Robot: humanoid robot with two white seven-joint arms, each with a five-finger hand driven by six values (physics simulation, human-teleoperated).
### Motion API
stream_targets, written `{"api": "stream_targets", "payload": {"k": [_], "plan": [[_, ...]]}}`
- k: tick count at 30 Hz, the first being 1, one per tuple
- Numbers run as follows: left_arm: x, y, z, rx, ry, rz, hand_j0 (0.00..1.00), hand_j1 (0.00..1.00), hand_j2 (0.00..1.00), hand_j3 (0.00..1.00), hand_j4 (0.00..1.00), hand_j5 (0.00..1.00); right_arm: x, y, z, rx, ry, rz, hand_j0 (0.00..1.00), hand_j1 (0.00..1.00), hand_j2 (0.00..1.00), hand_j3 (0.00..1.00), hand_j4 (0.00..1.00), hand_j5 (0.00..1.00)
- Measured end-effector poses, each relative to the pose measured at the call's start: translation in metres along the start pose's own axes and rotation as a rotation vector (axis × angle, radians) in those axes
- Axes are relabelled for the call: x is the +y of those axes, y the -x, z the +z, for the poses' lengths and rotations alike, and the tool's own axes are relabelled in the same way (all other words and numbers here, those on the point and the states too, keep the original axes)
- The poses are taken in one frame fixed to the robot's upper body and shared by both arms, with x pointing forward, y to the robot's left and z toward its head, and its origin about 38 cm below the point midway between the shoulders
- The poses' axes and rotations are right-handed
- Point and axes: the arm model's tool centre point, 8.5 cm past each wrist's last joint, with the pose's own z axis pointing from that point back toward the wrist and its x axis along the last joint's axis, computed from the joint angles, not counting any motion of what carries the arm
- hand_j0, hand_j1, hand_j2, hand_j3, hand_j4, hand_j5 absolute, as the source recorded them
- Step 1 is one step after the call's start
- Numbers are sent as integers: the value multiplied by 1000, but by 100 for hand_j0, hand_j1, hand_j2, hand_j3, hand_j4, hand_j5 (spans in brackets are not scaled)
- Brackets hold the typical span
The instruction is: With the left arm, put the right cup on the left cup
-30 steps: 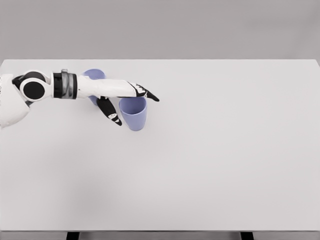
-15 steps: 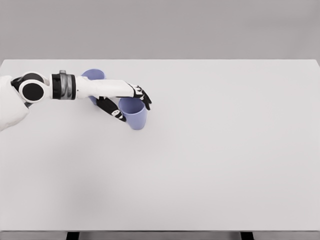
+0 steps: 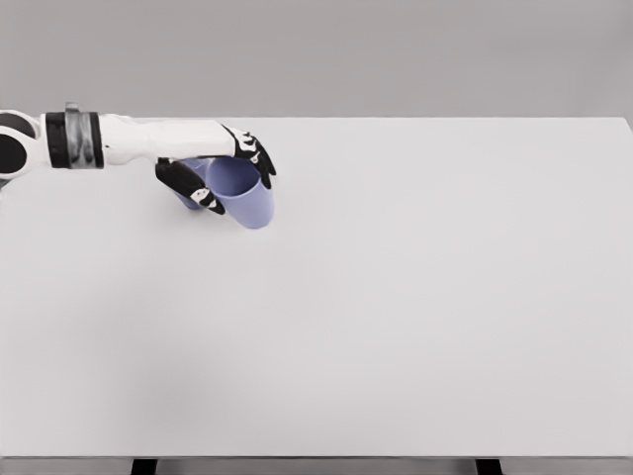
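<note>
So the biggest thing here is the plain white worktop [image 3: 396,317], which fills nearly the whole head view with a grey wall behind it. Next down in size is the white left arm [image 3: 119,141], coming in from the left edge and stretched out flat over the back-left part of the surface. The right arm isn't showing anywhere. Then the lavender cup [image 3: 245,195], the one the task wants moved: it looks lifted and tipped, mouth facing up and toward the arm, base pointing down to the right. The left hand [image 3: 220,170] is wrapped around it near the rim, black fingertips [image 3: 259,158] over the top edge and the thumb [image 3: 188,188] underneath, so it's a pinch-style hold around the wall. That probably explains the tilt. Smallest bit: the other cup [image 3: 186,196], same colour, mostly hidden behind the hand and thumb, just a sliver visible. The held cup sits right beside it, which makes sense if the next job is stacking one onto the other.
</note>
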Motion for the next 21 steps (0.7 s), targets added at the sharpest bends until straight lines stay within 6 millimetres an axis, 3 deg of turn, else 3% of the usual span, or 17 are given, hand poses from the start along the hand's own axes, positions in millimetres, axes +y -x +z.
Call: {"api": "stream_targets", "payload": {"k": [8, 12, 16, 21], "plan": [[44, -16, 31, 4, -53, -52, 60, 60, 60, 60, 60, 60, 0, 0, 0, 0, 0, 0, 100, 100, 100, 100, 100, 100], [48, -18, 36, 6, -56, -47, 60, 60, 60, 60, 60, 60, 0, 0, 0, 0, 0, 0, 100, 100, 100, 100, 100, 100], [71, -26, 41, 12, -60, -83, 60, 60, 60, 60, 60, 60, 0, 0, 0, 0, 0, 0, 100, 100, 100, 100, 100, 100], [64, -20, 41, 20, -29, -54, 60, 60, 60, 60, 60, 60, 0, 0, 0, 0, 0, 0, 100, 100, 100, 100, 100, 100]]}}
